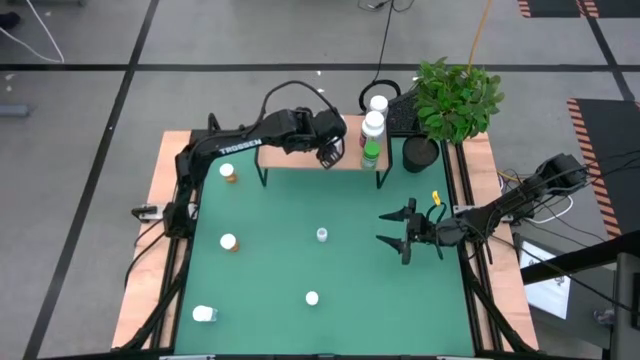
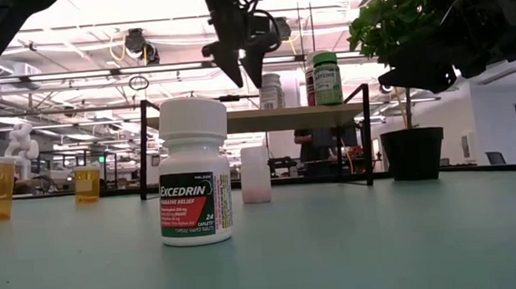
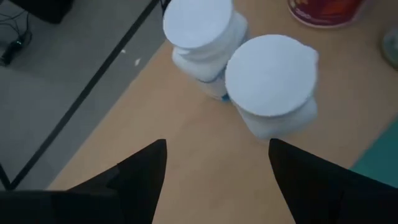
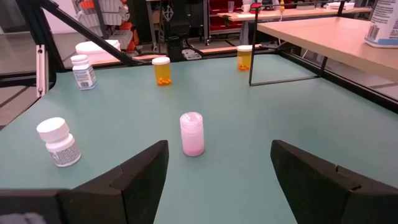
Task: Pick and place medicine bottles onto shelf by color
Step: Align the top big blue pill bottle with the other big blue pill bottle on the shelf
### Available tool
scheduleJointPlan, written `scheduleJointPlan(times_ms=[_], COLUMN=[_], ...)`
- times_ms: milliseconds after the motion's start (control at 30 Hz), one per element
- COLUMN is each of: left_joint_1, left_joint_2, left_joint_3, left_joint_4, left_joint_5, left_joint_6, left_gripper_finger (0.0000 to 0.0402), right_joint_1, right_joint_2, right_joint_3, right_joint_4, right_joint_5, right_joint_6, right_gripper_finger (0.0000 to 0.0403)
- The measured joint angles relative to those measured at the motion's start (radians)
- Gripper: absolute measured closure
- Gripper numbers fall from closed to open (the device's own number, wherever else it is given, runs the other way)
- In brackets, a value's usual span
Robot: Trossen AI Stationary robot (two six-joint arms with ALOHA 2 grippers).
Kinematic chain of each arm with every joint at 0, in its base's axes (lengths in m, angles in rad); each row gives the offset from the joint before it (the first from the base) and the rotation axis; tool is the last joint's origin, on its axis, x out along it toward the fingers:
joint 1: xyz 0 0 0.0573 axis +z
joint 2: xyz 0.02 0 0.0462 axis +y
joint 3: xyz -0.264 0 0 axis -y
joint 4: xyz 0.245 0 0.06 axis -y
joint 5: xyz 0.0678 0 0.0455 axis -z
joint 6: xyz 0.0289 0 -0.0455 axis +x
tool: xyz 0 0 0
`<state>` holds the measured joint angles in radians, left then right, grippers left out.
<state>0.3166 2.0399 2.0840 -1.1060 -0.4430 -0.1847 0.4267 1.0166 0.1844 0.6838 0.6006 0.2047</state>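
The wooden shelf stands at the table's far side. Two white-capped bottles and a green bottle stand on its right end. My left gripper hovers open and empty above the shelf board, just left of those bottles; it also shows in the left wrist view. My right gripper is open and empty, well above the table's right half, facing a pink bottle. Two orange bottles and two white ones stand on the green mat.
A black pot with a leafy plant stands right of the shelf at the far right corner. The shelf's thin black legs reach down to the mat. An Excedrin bottle stands close to the low camera.
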Motion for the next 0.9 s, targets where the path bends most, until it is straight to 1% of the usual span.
scheduleJointPlan(times_ms=[167,267,400,567,767,900], left_joint_1=[0.027,0.043,0.061,0.085,0.098,0.072], left_joint_2=[0.000,0.001,0.001,0.001,-0.011,-0.047], left_joint_3=[-0.043,-0.061,-0.064,-0.064,-0.065,-0.063], left_joint_4=[0.068,0.080,0.091,0.149,0.072,0.056], left_joint_5=[0.000,0.000,0.000,0.000,-0.001,-0.004], left_joint_6=[0.021,0.022,0.021,0.034,0.051,0.044], left_gripper_finger=[0.0119,0.0119,0.0119,0.0119,0.0119,0.0119], right_joint_1=[0.000,0.000,0.000,0.000,0.000,0.000], right_joint_2=[0.000,0.000,0.000,0.000,0.000,0.000], right_joint_3=[0.000,0.000,0.000,0.000,0.000,0.000], right_joint_4=[0.000,0.000,0.000,0.000,-0.008,-0.009], right_joint_5=[0.000,0.000,0.000,0.000,0.000,0.000], right_joint_6=[-0.002,-0.003,-0.007,-0.007,-0.003,-0.007], right_gripper_finger=[0.0126,0.0126,0.0126,0.0126,0.0126,0.0126])
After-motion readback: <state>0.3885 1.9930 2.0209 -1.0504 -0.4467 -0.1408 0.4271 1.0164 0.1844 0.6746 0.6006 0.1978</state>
